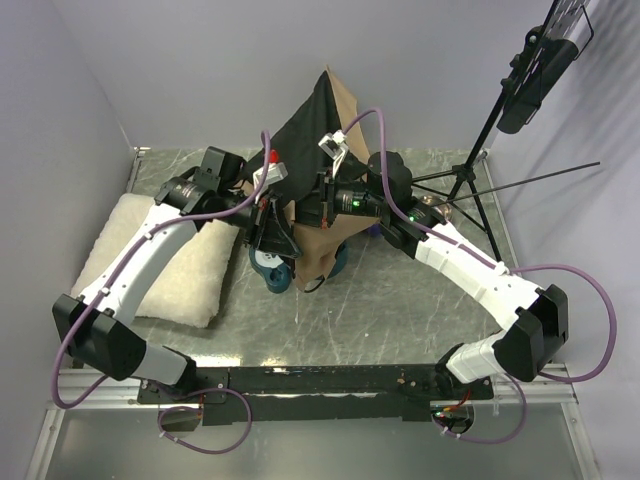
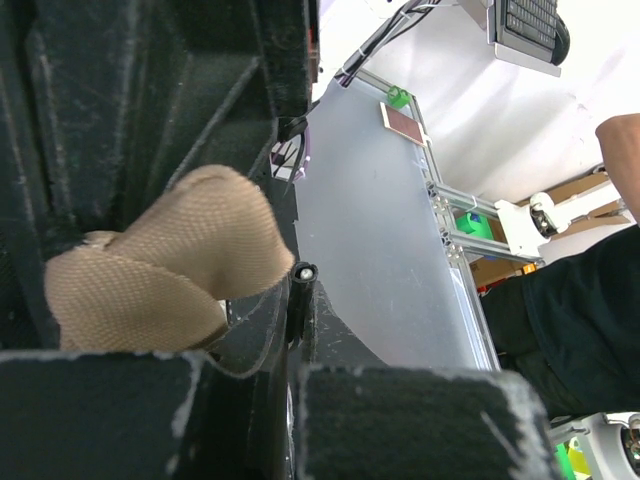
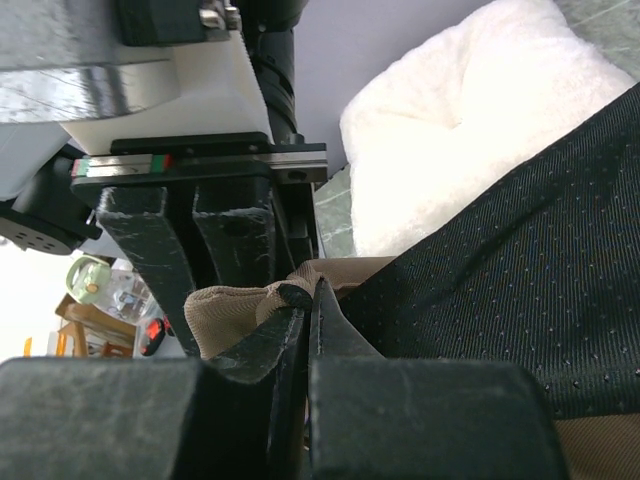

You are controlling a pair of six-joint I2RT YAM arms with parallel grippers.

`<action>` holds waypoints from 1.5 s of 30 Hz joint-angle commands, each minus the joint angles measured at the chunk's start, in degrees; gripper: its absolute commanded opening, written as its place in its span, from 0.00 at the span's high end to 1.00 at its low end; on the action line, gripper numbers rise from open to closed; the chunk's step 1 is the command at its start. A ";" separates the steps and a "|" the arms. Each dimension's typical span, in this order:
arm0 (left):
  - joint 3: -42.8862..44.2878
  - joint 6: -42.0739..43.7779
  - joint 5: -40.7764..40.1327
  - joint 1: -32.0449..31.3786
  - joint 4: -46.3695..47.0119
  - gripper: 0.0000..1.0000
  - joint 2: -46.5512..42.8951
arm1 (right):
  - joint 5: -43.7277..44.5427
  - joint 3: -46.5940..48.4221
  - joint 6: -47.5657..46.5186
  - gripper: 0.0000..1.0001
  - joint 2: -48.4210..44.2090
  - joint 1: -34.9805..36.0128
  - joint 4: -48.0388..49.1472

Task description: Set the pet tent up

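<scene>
The pet tent (image 1: 310,130) is at the middle of the table (image 1: 400,310), hoisted and bunched between the two arms. Its black base cloth is draped up and over toward the far side, and tan fabric hangs below. It is not yet standing as a tent, so your job now is to open it out without losing either hold. The left gripper (image 2: 298,285) has its jaws together on a fold of the tan fabric. The right gripper (image 3: 305,300) is likewise pinched shut on a thin tan edge, just beside the other. With the two pinches this near each other the cloth probably slips easily, so draw the arms apart slowly and evenly and watch the tan fold in both wrist views. Bring the black base down so it lies flat before you let go. The cream pillow (image 1: 170,260) lies close on the left and a tripod (image 1: 470,180) stands to the right, so spread the tent in the gap between them.
</scene>
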 commanded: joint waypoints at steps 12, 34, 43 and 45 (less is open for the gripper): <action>-3.72 -6.10 -8.16 0.49 -8.99 0.99 4.44 | 2.41 4.16 2.54 1.00 -7.46 -0.42 22.86; -0.38 -7.68 -7.91 1.02 -8.20 0.99 5.76 | 1.44 0.74 -3.35 1.00 -8.25 3.09 21.10; 1.73 -7.41 -7.99 1.81 -8.81 0.99 6.38 | -0.49 -1.55 -7.57 1.00 -8.86 4.23 19.43; 1.99 -7.24 -8.17 1.90 -8.81 0.99 6.38 | -0.93 -2.08 -8.97 1.00 -8.95 4.76 18.65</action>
